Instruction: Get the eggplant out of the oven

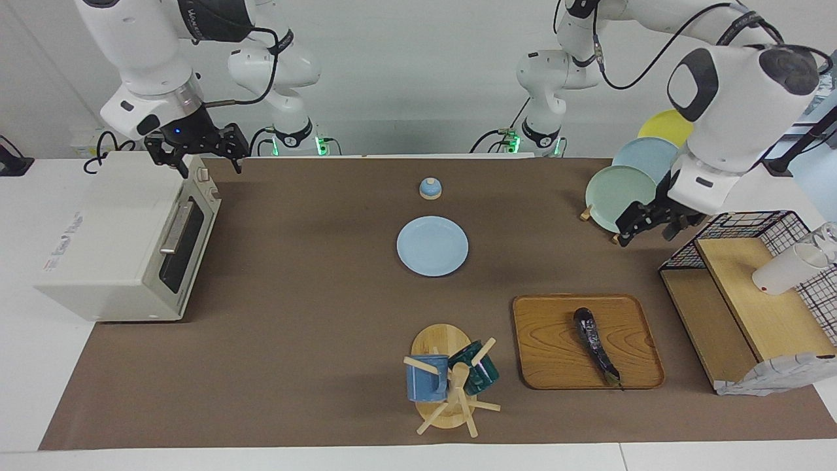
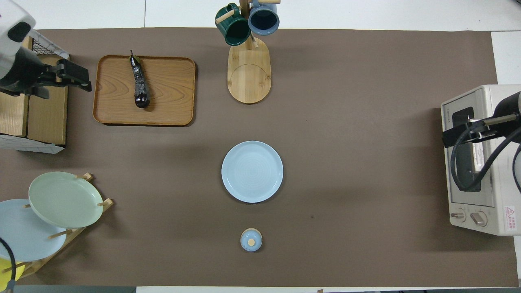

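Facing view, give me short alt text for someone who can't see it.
A dark eggplant lies on a wooden tray toward the left arm's end of the table, out of the closed white oven at the right arm's end. The left gripper hangs open, empty, beside a rack of plates; the right gripper is open above the oven.

Dark eggplant [image 1: 594,344] lies flat on the wooden tray [image 1: 549,353]; off-white oven [image 1: 118,242] sits with its door shut

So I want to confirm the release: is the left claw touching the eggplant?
Apart. The facing view shows the left claw raised, empty, with bare table between it and the eggplant on the tray.
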Robot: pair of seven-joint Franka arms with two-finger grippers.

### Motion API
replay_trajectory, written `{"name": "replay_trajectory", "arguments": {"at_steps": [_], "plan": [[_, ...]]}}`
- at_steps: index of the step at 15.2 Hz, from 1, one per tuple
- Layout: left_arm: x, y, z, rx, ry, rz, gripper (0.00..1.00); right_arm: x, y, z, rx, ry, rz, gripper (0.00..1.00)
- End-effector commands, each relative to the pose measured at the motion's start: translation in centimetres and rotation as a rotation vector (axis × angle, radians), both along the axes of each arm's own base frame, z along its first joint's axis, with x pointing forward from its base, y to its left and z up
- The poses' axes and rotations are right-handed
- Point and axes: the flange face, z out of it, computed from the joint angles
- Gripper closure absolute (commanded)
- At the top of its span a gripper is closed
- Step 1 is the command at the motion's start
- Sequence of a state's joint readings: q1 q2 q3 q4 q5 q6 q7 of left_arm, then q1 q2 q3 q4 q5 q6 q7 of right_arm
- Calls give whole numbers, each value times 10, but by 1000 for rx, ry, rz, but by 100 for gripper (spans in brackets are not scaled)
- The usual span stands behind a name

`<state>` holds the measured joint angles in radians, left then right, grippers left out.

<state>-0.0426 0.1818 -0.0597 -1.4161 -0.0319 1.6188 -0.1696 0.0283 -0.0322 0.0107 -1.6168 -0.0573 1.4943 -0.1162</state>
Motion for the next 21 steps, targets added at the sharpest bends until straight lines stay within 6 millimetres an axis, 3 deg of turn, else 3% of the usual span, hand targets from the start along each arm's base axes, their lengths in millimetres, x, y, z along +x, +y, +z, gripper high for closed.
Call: {"name": "replay_trajectory", "arguments": {"at_steps": [1,5,8,12,16,21], "plan": [[-41,6,15,23,49,-9,0,-2,-1,-2,22,14,-19,0],[-85,-2,-15,40,123,-28,0,-4,5,-5,21,24,-9,0],[-79,-2,-7,37,92,-40,0,-3,1,-5,21,24,-17,0],[-70,-5,24,40,136,-51,0,-4,1,-5,21,24,-15,0],[-77,-6,13,37,135,-44,0,-4,1,-4,21,22,-15,0],[-81,-4,16,37,132,-42,0,-3,1,-5,21,22,-15,0]]}}
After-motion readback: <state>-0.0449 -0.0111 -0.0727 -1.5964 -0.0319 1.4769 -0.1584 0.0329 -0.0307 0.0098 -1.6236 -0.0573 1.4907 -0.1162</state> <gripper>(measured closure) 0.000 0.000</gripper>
